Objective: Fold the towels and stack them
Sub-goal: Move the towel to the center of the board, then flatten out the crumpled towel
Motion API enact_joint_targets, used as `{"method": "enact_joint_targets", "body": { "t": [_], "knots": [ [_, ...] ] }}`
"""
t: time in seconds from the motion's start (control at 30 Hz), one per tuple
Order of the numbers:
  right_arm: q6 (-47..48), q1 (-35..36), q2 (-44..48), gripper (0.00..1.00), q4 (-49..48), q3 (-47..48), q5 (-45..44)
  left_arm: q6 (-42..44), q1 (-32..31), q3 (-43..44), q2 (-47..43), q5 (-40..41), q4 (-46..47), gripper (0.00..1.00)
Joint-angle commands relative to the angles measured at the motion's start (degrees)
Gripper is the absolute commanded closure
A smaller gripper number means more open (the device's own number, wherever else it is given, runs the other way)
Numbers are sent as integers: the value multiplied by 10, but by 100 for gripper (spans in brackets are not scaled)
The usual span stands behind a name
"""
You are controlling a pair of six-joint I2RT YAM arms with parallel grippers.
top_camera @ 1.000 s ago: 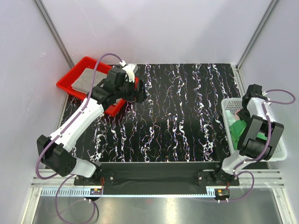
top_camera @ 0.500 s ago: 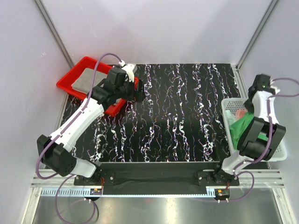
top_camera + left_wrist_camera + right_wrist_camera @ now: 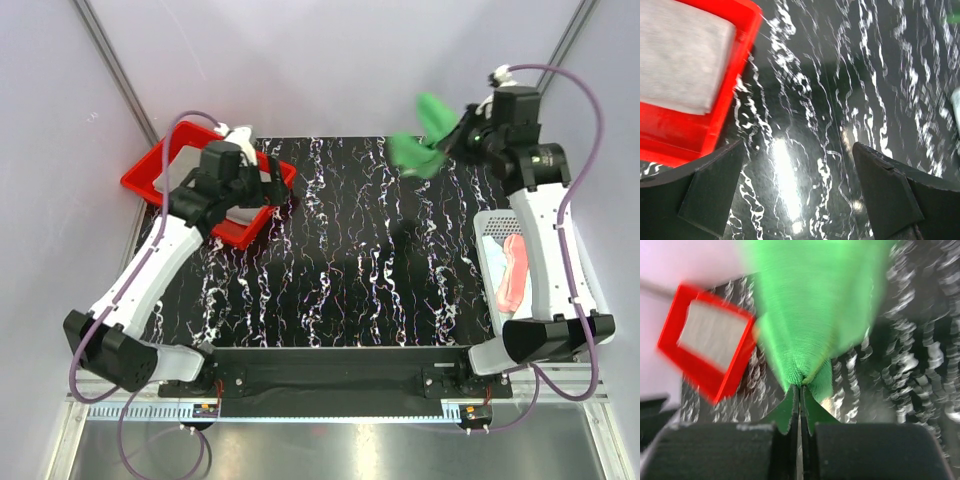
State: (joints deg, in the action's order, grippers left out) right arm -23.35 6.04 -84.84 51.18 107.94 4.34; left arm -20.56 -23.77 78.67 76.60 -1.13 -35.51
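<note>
Green towel (image 3: pixel 416 153) aloft, grey towel (image 3: pixel 183 163) folded

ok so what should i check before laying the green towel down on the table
1. Right jaws shut on green towel: ok, pinched at one bunched end.
2. Towel out of the basket: ok, it hangs in the air over the table.
3. Middle of table free for spreading: ok.
4. Left jaws open and empty: ok, above the table beside the red tray.
5. Grey towel lying flat in the tray: ok.
6. Green towel untwisted: cannot tell, blurred.
</note>
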Motion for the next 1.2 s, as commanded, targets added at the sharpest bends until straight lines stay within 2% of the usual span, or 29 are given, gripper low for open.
{"method": "enact_joint_targets", "body": {
  "t": [0.0, 0.03, 0.1, 0.13, 0.23, 0.37, 0.47, 0.57, 0.67, 0.77, 0.8, 1.0, 1.17],
  "knots": [
    [-40, 19, 27, 100, -19, -76, 106, -26, 28, -18, -34, -33, 23, 5],
    [-43, 32, 49, 100, -34, -162, 110, -20, 31, -26, -34, -47, 20, 5],
    [-50, 44, 82, 100, -92, -259, 114, 8, 31, -33, -26, -51, -1, 6],
    [-56, 49, 89, 98, -114, -359, 116, 13, 30, -41, -22, -47, -9, 7],
    [-81, 54, 89, 95, -192, -513, 133, 25, 31, -69, -19, -36, -25, 7],
    [-111, 62, 71, 63, -217, -595, 145, 14, 22, -107, -19, -49, -14, 11],
    [-122, 63, 89, 49, -198, -595, 136, -4, -2, -130, -15, -49, -12, 14],
    [-112, 64, 96, 44, -194, -562, 122, -23, -36, -169, -23, -48, 7, 17],
    [-72, 71, 36, 43, -208, -490, 126, -54, -44, -205, -21, -33, 31, 17],
    [-31, 78, -69, 45, -230, -378, 158, -81, -42, -212, -19, -12, 54, 18],
    [-1, 84, -128, 46, -235, -315, 168, -86, -40, -210, -20, 2, 58, 18],
    [108, 161, -323, 57, -187, -70, 138, -106, 41, -194, -50, -36, 71, 18],
    [158, 222, -436, 59, -157, 63, 113, -93, 86, -220, -157, -32, 83, 17]
  ]
}}
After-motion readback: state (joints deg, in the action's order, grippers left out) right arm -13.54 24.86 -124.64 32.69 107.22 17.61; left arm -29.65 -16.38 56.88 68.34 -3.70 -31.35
